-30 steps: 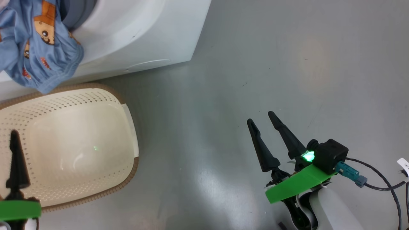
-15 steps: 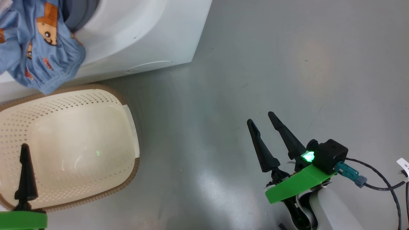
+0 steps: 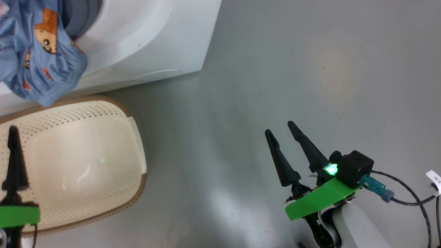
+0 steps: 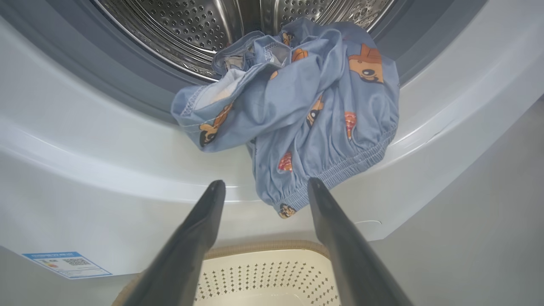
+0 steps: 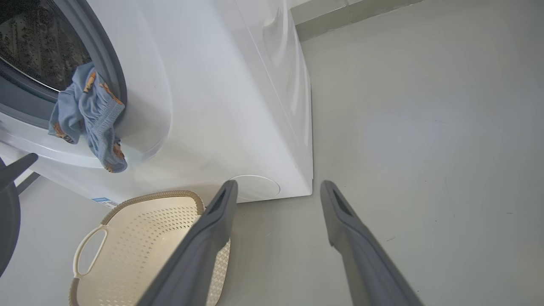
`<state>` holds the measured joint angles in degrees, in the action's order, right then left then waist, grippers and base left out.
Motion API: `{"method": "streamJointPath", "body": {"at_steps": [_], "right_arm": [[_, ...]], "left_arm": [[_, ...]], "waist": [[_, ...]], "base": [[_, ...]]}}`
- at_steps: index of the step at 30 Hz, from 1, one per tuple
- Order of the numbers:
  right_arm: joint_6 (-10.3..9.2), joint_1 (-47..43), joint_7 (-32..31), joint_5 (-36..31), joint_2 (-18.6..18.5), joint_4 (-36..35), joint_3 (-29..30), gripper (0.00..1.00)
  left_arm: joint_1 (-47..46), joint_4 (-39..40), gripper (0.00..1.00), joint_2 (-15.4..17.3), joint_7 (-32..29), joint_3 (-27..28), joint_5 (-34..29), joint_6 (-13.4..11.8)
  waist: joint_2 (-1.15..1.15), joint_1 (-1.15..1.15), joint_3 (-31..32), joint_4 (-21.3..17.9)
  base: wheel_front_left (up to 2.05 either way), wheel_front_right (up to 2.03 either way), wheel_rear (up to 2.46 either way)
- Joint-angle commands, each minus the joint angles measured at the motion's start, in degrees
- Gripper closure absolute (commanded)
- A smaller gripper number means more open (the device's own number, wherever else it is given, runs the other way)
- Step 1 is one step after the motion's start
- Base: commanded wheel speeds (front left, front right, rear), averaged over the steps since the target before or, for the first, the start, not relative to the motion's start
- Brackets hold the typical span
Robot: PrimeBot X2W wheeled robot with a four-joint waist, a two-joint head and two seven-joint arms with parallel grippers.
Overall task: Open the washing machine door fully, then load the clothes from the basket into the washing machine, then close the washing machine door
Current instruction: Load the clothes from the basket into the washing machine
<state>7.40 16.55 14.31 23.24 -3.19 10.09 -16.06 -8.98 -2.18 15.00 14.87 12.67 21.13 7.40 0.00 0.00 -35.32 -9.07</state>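
Just beyond left claw (image 4: pixel 266 182), clothes (image 4: pixel 297 106).

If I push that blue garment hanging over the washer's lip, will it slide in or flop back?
Likely floppy: the blue garment drapes in soft folds over the grey rubber ring. Probably light, its elastic hem dangling free. A push may bunch it, so gripping with the left claw seems safer.

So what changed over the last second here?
The left gripper dipped down the head view over the basket, then came back up; it is open and empty. The whole head view also shifted a little, so the camera moved. The right gripper stayed open above the floor, and the clothes still hang over the washer's door opening.
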Motion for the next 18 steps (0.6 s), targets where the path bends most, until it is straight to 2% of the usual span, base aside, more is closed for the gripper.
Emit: {"method": "streamJointPath", "body": {"at_steps": [1, 10, 18], "right_arm": [[0.09, -0.81, 0.69, 0.04, 0.32, -1.03, -1.62, 0.00], [0.09, -0.99, 0.69, 0.58, 0.32, -0.92, -2.09, 0.00], [0.09, -1.20, 0.69, 0.92, 0.32, -1.20, -2.13, 0.00]], "left_arm": [[-1.26, 1.33, 0.00, 1.93, 0.13, 1.01, 0.94, 0.09], [-7.64, -1.91, 0.00, 4.06, -0.09, -5.52, 3.39, 0.09], [-13.41, -5.91, 0.00, 3.83, -3.44, -7.59, 7.26, 0.09]], "waist": [[0.00, 0.00, 0.20, -0.32], [0.00, 0.00, 0.49, -1.19], [0.00, 0.00, 0.05, -1.86]], "base": [[0.00, 0.00, 0.00], [0.00, 0.00, 0.00], [0.00, 0.00, 0.00]]}}
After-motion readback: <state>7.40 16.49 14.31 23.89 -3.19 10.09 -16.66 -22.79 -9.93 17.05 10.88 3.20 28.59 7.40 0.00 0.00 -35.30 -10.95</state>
